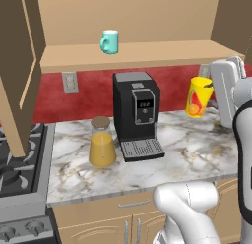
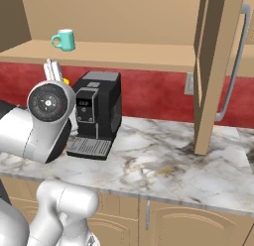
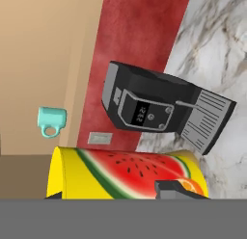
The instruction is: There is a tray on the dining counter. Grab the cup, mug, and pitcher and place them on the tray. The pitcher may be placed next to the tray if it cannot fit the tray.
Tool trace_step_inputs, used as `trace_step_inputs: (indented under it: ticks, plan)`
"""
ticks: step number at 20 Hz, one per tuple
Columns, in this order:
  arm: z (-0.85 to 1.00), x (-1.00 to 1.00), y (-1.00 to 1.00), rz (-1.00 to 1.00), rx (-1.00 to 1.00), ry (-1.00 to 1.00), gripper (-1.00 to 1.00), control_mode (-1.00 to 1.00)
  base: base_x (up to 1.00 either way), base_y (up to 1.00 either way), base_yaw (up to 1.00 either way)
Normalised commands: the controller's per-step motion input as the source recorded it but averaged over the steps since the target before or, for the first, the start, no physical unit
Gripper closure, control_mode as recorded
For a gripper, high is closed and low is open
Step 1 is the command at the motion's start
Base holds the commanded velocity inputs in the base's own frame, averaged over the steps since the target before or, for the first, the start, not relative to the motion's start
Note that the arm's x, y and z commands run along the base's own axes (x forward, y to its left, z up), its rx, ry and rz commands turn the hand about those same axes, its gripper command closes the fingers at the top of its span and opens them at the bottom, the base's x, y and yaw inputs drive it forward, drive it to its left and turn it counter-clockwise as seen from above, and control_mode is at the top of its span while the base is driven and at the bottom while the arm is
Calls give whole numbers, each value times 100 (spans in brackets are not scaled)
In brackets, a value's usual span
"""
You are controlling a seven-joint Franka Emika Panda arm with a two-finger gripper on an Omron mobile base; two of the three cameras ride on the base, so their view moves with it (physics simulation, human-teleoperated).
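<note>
Yellow cup (image 1: pixel 199 97) with its fruit print hangs clear above the marble worktop (image 1: pixel 192 154) at the right of my left base view, tilted, pinched at its rim side by the gripper (image 1: pixel 212 85). From the hand camera I see the cup (image 3: pixel 126 173) lying across the bottom of the frame, one dark fingertip (image 3: pixel 177 190) pressed against its wall; the jaws stand wide apart, clamped on the cup.

Teal mug (image 1: pixel 110 42) sits upright on the wooden shelf (image 1: pixel 133 55) above the red backsplash, handle to its left.

Pitcher (image 1: pixel 102 143) of orange liquid stands on the worktop just left of the black coffee machine (image 1: pixel 136 115), near the stove (image 1: pixel 19 174).
</note>
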Motion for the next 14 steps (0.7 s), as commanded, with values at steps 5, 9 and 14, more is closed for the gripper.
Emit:
trace_step_inputs:
  ticks: [5,9,14]
  plan:
    - [-1,0,0,0,0,0,100,100,-25,0,0]
    - [0,0,0,0,0,0,100,100,-95,-12,10]
    - [0,0,0,0,0,0,100,100,-87,-1,28]
